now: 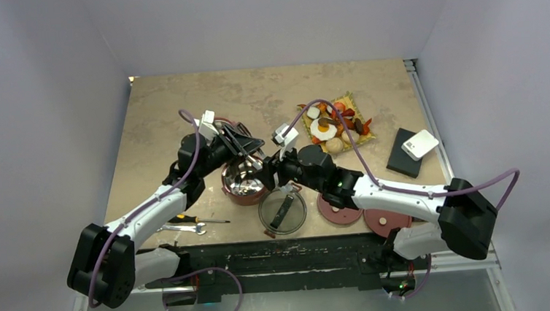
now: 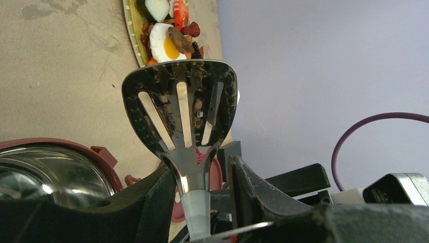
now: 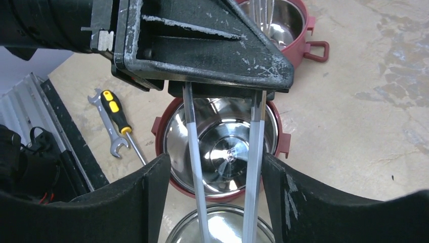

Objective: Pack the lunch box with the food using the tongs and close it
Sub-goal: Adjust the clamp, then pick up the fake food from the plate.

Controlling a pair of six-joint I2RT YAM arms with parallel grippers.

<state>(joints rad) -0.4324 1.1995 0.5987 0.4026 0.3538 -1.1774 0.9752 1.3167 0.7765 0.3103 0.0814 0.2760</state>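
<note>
Over the lunch box (image 3: 222,129), right gripper (image 3: 215,162) should close squarely on the spread, empty tongs (image 3: 194,152) before left gripper (image 2: 200,169) releases.

Food (image 1: 332,126) behind right of bowl (image 1: 239,192), top lid (image 1: 282,212) before it, screwdriver (image 1: 198,220) left

Silver tongs (image 3: 195,152) hang over an open red bowl (image 3: 222,121), food (image 1: 332,128) well apart.

The tongs (image 3: 195,152) cross the near bowl (image 3: 227,131), and their far part hides behind the left gripper (image 3: 222,83) above it. Below the bowl, the picture's edge cuts off the see-through lid (image 3: 225,230).
</note>
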